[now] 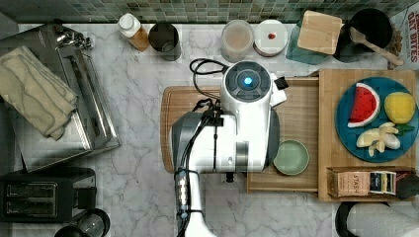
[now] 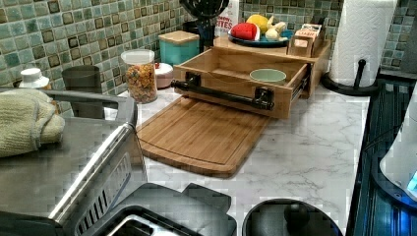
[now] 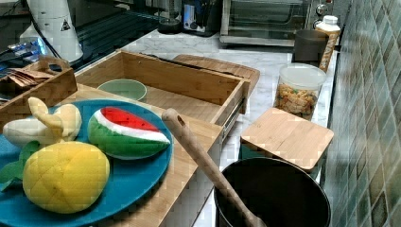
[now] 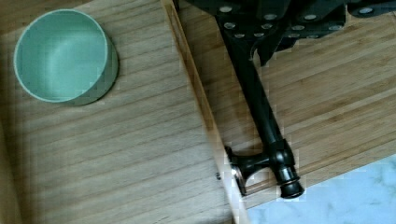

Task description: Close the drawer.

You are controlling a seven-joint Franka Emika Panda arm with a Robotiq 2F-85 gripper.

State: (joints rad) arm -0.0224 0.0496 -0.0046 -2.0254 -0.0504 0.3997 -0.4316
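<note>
The drawer is light wood with a black bar handle. Inside it sits a pale green bowl. Beside the drawer, the cutting board is a warmer brown wood with a straight grain. The surface is white marble with grey veins. The plate is blue, holding a red-and-green watermelon slice.

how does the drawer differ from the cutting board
The drawer is a box with low walls; the cutting board is a flat slab. The drawer carries a black bar handle and holds a green bowl; the board has neither. The drawer's corners are square, the board's rounded. Both are light wood.
</note>
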